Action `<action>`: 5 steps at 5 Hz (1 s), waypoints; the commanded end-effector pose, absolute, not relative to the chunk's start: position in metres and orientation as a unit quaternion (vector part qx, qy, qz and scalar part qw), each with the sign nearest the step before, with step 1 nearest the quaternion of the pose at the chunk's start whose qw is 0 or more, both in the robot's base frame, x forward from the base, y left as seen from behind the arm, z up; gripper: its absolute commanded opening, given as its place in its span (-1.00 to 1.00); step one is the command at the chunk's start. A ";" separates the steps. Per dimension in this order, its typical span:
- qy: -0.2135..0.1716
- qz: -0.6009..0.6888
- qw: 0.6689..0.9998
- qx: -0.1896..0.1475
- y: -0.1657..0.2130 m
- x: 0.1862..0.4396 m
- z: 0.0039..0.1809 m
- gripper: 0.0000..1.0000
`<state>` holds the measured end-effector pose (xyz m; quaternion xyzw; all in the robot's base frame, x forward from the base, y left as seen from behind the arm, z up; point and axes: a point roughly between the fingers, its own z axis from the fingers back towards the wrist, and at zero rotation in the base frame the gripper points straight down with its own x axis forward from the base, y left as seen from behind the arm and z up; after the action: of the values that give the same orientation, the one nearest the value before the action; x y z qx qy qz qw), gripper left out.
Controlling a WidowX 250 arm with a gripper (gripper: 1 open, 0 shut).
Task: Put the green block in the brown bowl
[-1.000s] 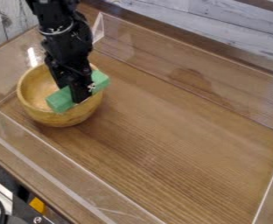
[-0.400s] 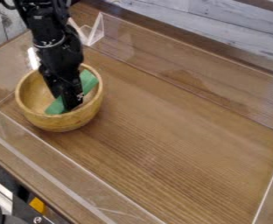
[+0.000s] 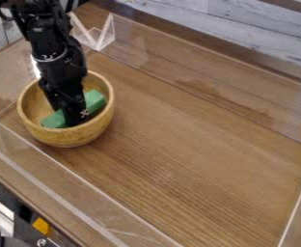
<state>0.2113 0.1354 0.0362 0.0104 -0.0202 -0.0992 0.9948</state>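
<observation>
The brown bowl (image 3: 53, 132) sits at the left of the wooden table, round and light wood with thick walls. Inside it lies the green block (image 3: 94, 101), tilted, its right end resting against the bowl's inner wall and its left end low in the hollow. My black gripper (image 3: 69, 111) reaches straight down into the bowl and is shut on the green block's middle. The arm hides part of the block and the far rim of the bowl.
The wooden table top (image 3: 192, 145) stretches to the right and front. Clear plastic walls (image 3: 140, 43) fence the table at the back and along the front edge. A black unit with a yellow mark (image 3: 31, 230) sits below the front left corner.
My gripper has moved left and down with the green block. The block has gone from above the bowl's right rim to inside the bowl.
</observation>
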 end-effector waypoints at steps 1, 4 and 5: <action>-0.016 -0.070 0.997 0.016 0.139 0.198 0.040 -1.00; -0.012 -0.021 1.000 0.021 0.140 0.188 0.015 -1.00; -0.011 -0.020 1.000 0.021 0.142 0.186 0.010 -1.00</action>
<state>0.2000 0.1402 0.0255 0.0343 -0.0376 -0.0300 0.9983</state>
